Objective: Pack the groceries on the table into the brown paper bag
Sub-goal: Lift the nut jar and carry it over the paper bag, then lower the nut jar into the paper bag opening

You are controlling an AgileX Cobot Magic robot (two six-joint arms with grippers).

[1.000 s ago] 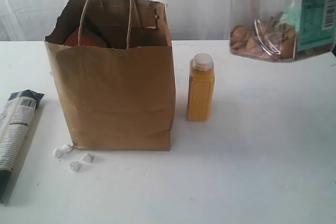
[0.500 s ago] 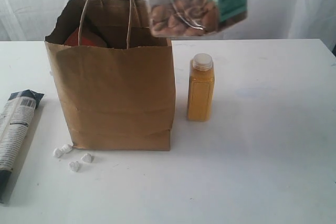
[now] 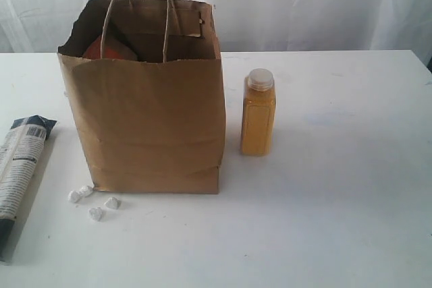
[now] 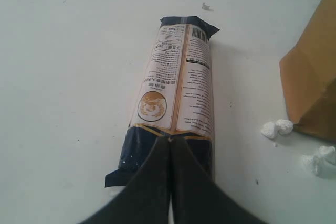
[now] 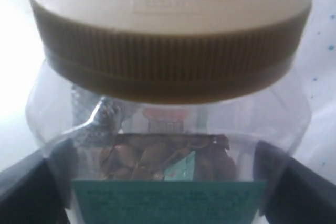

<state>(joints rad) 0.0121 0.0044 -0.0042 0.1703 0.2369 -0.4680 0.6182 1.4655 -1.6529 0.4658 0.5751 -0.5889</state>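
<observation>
Above the brown paper bag, nut jar clamped in right claw, reddish pouch apparently inside, left claw together.

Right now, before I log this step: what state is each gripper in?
Left gripper: closed, holding nothing.
Right gripper: gripping the gold-lidded nut jar by its sides.
</observation>
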